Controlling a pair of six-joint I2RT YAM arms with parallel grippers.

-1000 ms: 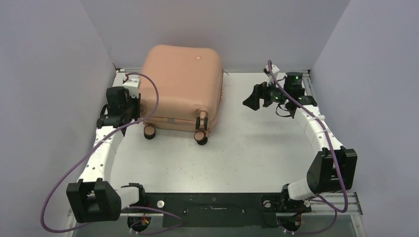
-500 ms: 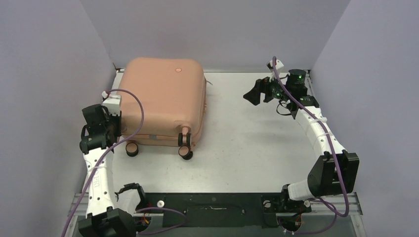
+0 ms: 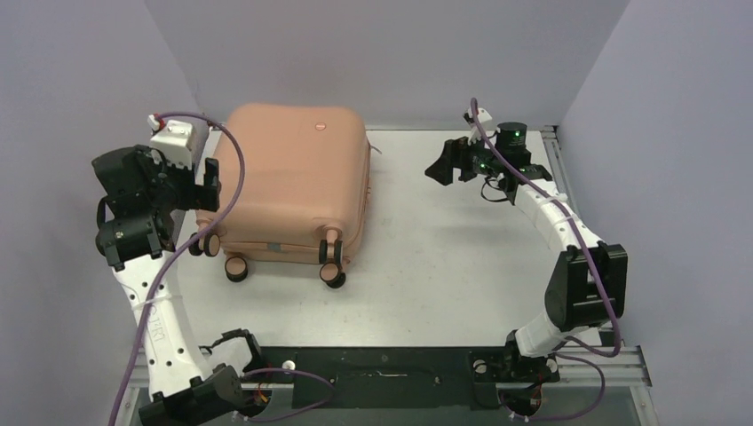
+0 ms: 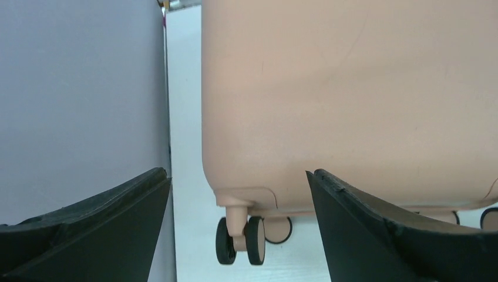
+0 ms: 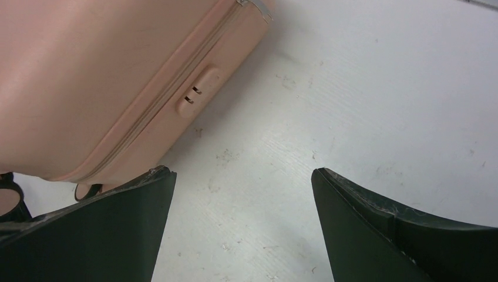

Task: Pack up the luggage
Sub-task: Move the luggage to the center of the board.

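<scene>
Tabletop (image 3: pixel 462 266): white and scuffed, walled in on three sides by plain grey panels.
Luggage (image 3: pixel 293 177): salmon-pink hard-shell case, shut, lying flat on one shell at the back left of the tabletop, with its wheeled end toward the arm bases and its left side near the left wall.
Left arm (image 3: pixel 146 293): rises from its base along the left wall and bends in toward the luggage's left side.
Right arm (image 3: pixel 559 222): curves up the right side, with its wrist at the back right, well apart from the luggage.
Purple cable (image 3: pixel 235 169): loops from the left wrist across the luggage's left edge.
Left tool (image 4: pixel 236 174): fingers spread wide and gripping nothing, just beside the luggage's left side; whether it touches the shell cannot be told.
Right tool (image 5: pixel 244 171): fingers spread wide and empty, above bare tabletop and pointing toward the luggage's right edge.
Wheels (image 3: pixel 333 266): pink-and-black casters sticking out at the near end.
Zipper seam (image 5: pixel 176 100): runs along the side, with a small recessed panel set in it.
Logo dot (image 3: pixel 320 126): small round mark near the far edge of the top shell.
</scene>
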